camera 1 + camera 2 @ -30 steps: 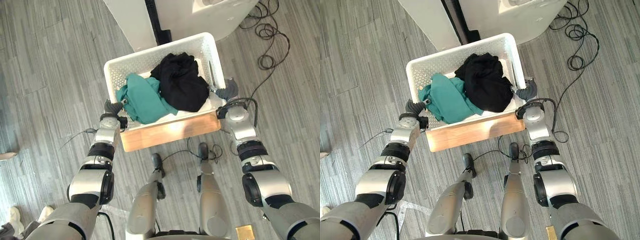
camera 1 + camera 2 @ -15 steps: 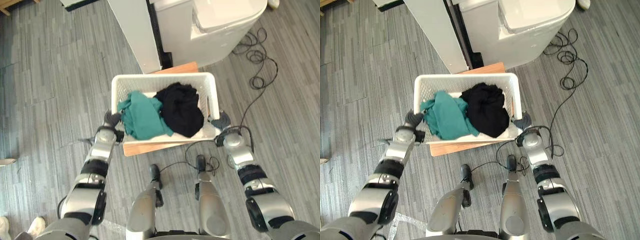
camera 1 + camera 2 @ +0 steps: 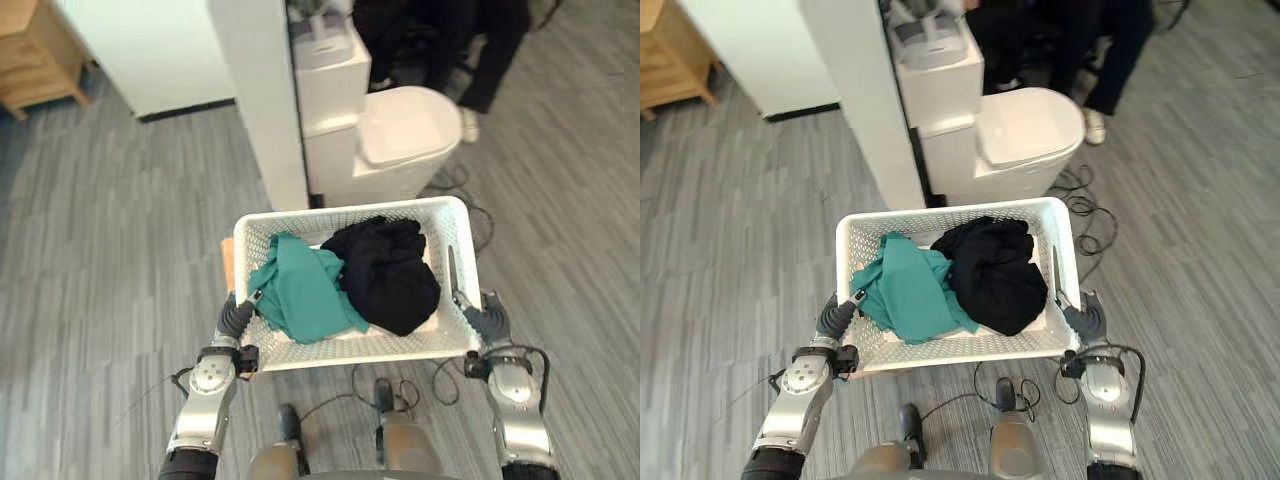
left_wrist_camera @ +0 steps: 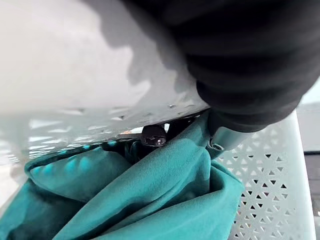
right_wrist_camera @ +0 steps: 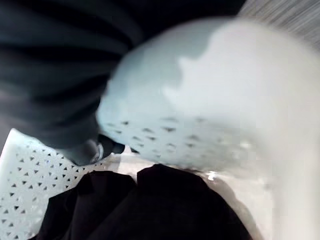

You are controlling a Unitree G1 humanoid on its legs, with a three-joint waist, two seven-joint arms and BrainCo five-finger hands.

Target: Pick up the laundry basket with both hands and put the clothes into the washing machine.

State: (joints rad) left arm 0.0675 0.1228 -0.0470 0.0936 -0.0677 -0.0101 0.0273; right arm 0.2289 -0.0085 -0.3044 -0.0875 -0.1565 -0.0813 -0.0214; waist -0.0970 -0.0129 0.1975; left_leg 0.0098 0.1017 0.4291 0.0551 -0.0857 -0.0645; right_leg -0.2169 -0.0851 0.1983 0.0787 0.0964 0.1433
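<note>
I hold a white perforated laundry basket point(image 3: 350, 350) in the air, one hand at each short end. My left hand point(image 3: 232, 318) curls over the left rim, and in the left wrist view a finger point(image 4: 227, 135) hooks inside against the teal garment point(image 4: 150, 200). At the other end, the right hand point(image 3: 487, 318) grips the right rim point(image 5: 225, 90). Inside lie a teal garment point(image 3: 305, 290) and a black garment point(image 3: 390, 275). Just beyond the basket stands the white toilet point(image 3: 405, 125), its rounded lid down.
A tall white panel point(image 3: 255, 100) rises left of the toilet. A person in dark trousers point(image 3: 490, 50) sits behind it. A wooden cabinet point(image 3: 40, 50) is at the far left. Cables point(image 3: 470, 215) lie by the toilet. A wooden board's edge point(image 3: 226, 265) shows under the basket's left side.
The basket has come up off the wooden board with both hands still on its rim. The camera has shifted, bringing the person and more of the toilet and panel into view.
</note>
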